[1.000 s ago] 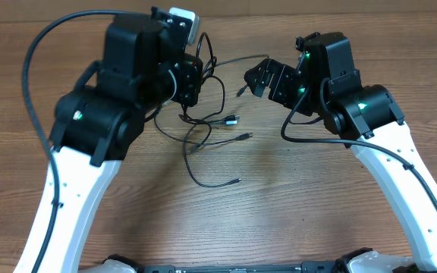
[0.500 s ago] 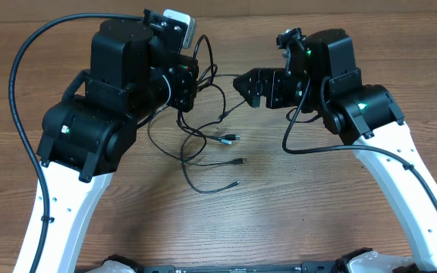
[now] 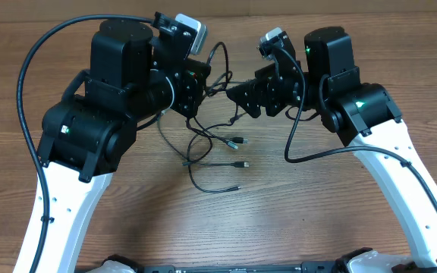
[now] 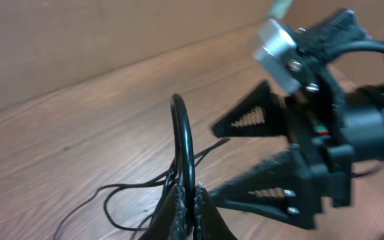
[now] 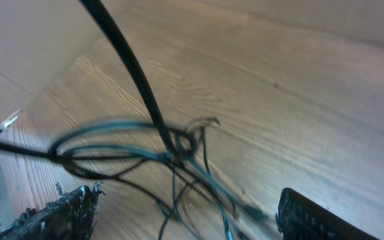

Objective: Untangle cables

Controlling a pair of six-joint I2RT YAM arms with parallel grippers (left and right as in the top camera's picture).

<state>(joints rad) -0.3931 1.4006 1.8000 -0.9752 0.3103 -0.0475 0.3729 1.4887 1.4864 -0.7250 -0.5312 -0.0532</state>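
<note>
The cables (image 3: 211, 144) are a tangle of thin black cords with small plugs, lifted at the top and trailing onto the wooden table. My left gripper (image 3: 202, 82) is shut on a loop of the cables (image 4: 184, 143), which stands up between its fingertips (image 4: 179, 203) in the left wrist view. My right gripper (image 3: 237, 97) is open, its fingers pointing left toward the left gripper. In the right wrist view the knot of cables (image 5: 179, 150) hangs ahead of the wide-apart fingers (image 5: 59, 213), untouched. The right gripper also shows in the left wrist view (image 4: 259, 157).
The wooden table (image 3: 294, 212) runs under both arms. A thick black arm cable (image 3: 33, 61) arcs over the left arm and another (image 3: 302, 144) loops beside the right arm. Loose plug ends (image 3: 237, 164) lie at the table's middle.
My right gripper has swung left toward the raised tangle. My left gripper has lifted the cables slightly; the trailing cords and plugs have shifted on the table.
</note>
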